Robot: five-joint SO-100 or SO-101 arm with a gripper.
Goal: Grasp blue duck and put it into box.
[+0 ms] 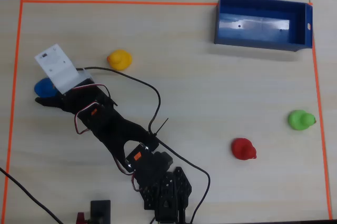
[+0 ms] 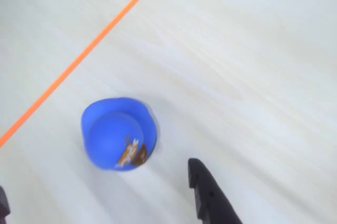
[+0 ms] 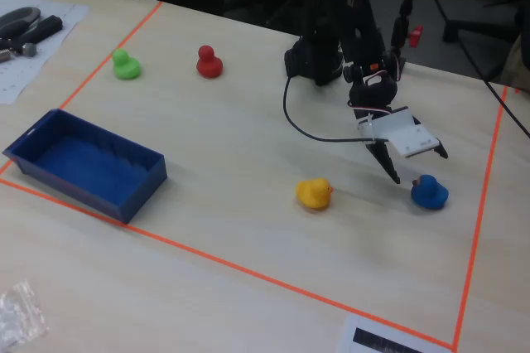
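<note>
Surface: pale wood-grain table [image 1: 200, 98] with an orange tape border [image 1: 116, 2] marking out my working area.
Blue duck: the blue duck [image 2: 120, 133] sits on the table near the left tape line in the overhead view, partly under my wrist there [image 1: 45, 88]. In the wrist view it is seen from above, its orange beak mark toward the lower right. In the fixed view it stands at the right side of the taped area [image 3: 429, 192].
My gripper: my gripper [image 3: 414, 166] hangs just over the duck, and nothing is held. My jaws stand spread. In the wrist view one dark finger [image 2: 208, 192] shows at the bottom edge just right of the duck and apart from it; a sliver of the other sits at the lower left corner. The duck lies between the two.
Box: the box [image 1: 261, 22], dark blue with low walls and a shiny floor, rests in the upper right corner of the overhead view, well apart from the duck; nothing lies inside it.
Yellow duck: the yellow duck [image 1: 120, 59] is near the blue one, up and right of it in the overhead view.
Red duck: the red duck [image 1: 243, 149] sits lower right.
Green duck: the green duck [image 1: 301, 120] stands near the right tape line.
</note>
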